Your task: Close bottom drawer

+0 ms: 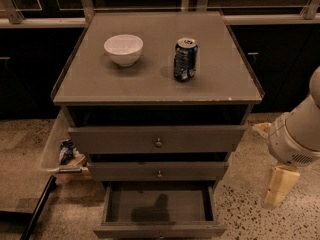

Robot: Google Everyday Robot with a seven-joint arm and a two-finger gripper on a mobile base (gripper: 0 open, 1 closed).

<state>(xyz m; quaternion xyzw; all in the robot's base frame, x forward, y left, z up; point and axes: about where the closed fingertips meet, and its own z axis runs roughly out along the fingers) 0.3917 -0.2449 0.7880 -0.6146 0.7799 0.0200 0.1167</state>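
Note:
The bottom drawer [159,229] of the grey cabinet is pulled far out at the bottom of the camera view, and its inside is empty. Its slim front panel runs along the lower frame edge; its knob is cut off by that edge. The two drawers above, the top one [156,140] and the middle one [159,171], stand slightly open. My gripper [278,186] hangs pointing down at the right of the cabinet, below the white arm [300,129], level with the bottom drawer and well apart from it.
A white bowl [123,49] and a dark blue soda can [185,59] stand on the cabinet top. A clear bin [57,146] with litter sits on the floor at the cabinet's left. A dark bar [37,209] lies at the lower left. Dark cupboards line the back.

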